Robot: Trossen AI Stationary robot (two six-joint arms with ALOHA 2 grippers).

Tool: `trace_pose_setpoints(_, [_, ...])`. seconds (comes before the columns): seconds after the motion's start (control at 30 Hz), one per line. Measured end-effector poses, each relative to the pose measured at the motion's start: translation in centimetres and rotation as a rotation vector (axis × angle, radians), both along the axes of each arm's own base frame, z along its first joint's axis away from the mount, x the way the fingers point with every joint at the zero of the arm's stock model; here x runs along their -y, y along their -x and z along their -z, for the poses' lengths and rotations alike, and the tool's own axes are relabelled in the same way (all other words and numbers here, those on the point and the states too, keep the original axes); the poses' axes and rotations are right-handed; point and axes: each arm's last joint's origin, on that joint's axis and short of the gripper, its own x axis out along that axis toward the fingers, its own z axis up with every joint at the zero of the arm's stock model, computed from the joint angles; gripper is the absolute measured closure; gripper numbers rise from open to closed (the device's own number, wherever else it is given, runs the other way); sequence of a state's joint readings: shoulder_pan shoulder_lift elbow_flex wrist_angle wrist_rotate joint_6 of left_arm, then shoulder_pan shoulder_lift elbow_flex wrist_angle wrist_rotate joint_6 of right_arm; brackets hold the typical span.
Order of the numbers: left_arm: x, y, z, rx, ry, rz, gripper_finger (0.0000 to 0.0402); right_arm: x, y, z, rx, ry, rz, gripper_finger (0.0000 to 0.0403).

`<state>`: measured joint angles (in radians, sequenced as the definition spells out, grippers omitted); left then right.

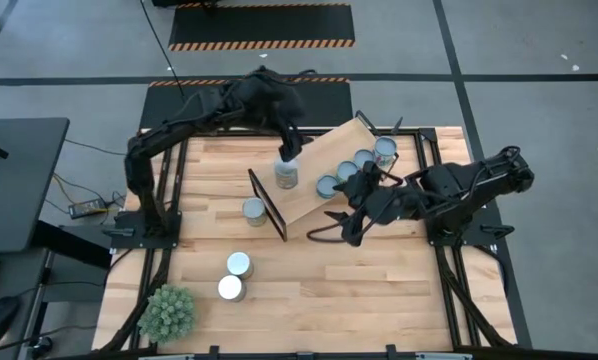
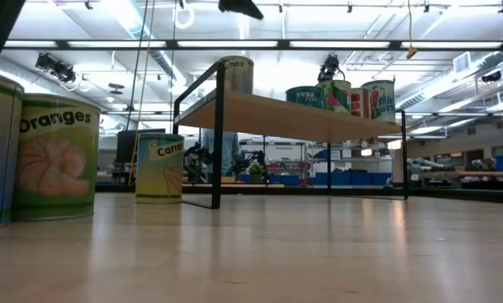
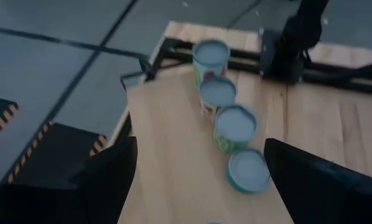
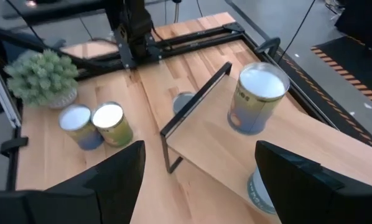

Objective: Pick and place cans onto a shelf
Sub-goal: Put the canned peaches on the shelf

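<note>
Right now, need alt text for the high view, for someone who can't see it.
Seen from above, the left gripper hangs over a can standing on the angled wooden shelf, which already carries four more cans in a row toward its far end. Three cans and a green plant sit on the table, and the right gripper waits open beside the shelf.

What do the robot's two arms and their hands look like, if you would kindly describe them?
Both arms are matte black and jointed, with black cabling bundled along the links. The left hand and the right hand each end in two broad, dark, flat fingers. No markings are visible on them.
</note>
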<state>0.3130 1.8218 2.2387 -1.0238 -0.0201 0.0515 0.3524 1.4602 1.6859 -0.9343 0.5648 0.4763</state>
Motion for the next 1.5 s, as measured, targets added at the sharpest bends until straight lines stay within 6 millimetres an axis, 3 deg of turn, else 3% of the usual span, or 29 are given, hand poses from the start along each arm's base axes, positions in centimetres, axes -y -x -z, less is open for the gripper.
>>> trace_pose_setpoints(0.47, [0.9,3.5,-2.4,-0.033,-0.159,0.007,0.0069,5.4,-0.2,-1.1,0.039,-0.016,0.118,0.0093])
trace_pose_setpoints(0.83, [-2.4,5.1,-2.3,-0.045,-0.157,0.048,0.0103,10.3,-1.8,-1.3,0.079,-0.08,0.164,0.0093])
trace_pose_setpoints(1.13, [-4.0,5.7,-2.3,-0.026,-0.13,-0.033,0.0114,15.9,-1.7,-2.0,0.092,-0.039,0.065,0.0093])
trace_pose_setpoints(1.3, [-2.7,5.2,-2.1,-0.04,-0.111,-0.127,0.0114,17.7,-1.3,-2.3,0.099,0.014,-0.024,0.0093])
trace_pose_setpoints(1.5, [1.1,4.4,-1.4,-0.146,-0.142,-0.16,0.0114,18.5,-1.6,-2.3,0.116,0.056,-0.136,0.0093])
